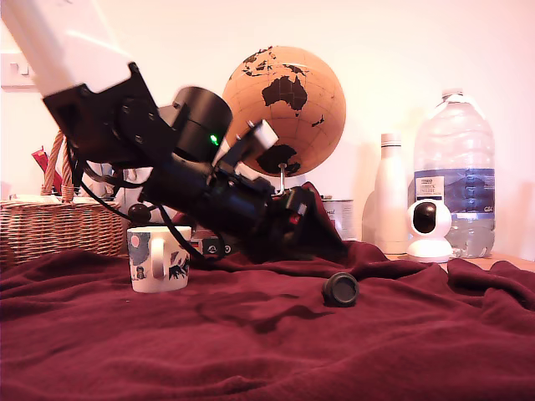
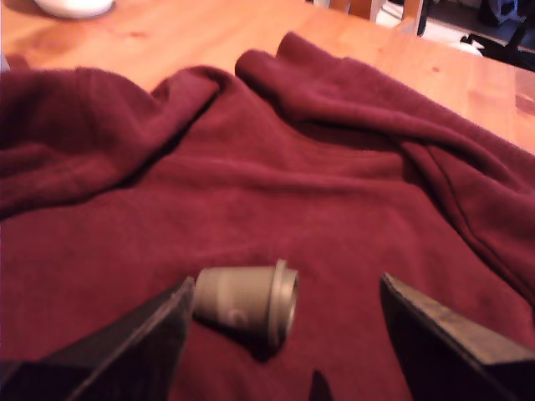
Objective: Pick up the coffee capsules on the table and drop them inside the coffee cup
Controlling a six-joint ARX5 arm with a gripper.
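reading little on the labels: water bottle [image 1: 454,171] at the exterior view's right carries a blue-and-white label with print too small to make out, only a fragment like "gl" at its edge. no other legible writing.

lying on its side on the dark-red fleece cloth [image 1: 251,334] of the counter [image 2: 167,38], a black coffee capsule [image 1: 340,289], right of centre in the exterior view, apart from the arm and well to the right of the coffee cup [image 1: 159,259]. standing upright at that view's left, the cup: white, dark leafy print, pinkish dot, loop handle turned toward the camera.

reaching down low over the cloth behind the cup and the black capsule, black arm with a green light, its hand [image 1: 322,238] dipped behind a fold, so hard to judge from there.

seen from the wrist view, hand [image 2: 284,334] spread wide, two dark fingers [image 2: 138,342] apart with nothing clamped. lying on its side between them, a coffee capsule [image 2: 247,305], looking pale grey-beige in this light, rimmed end turned toward the wider gap, narrow end touching or just beside one finger; well clear of the other finger. cannot tell its true colour.

showing beyond the bunched cloth in the wrist view, bare light wood.

standing along the back in the exterior view: wicker basket [image 1: 58,225] at left, cork globe [image 1: 284,109] in the middle, white bottle [image 1: 390,196], small white camera [image 1: 429,230] in front of the water bottle.
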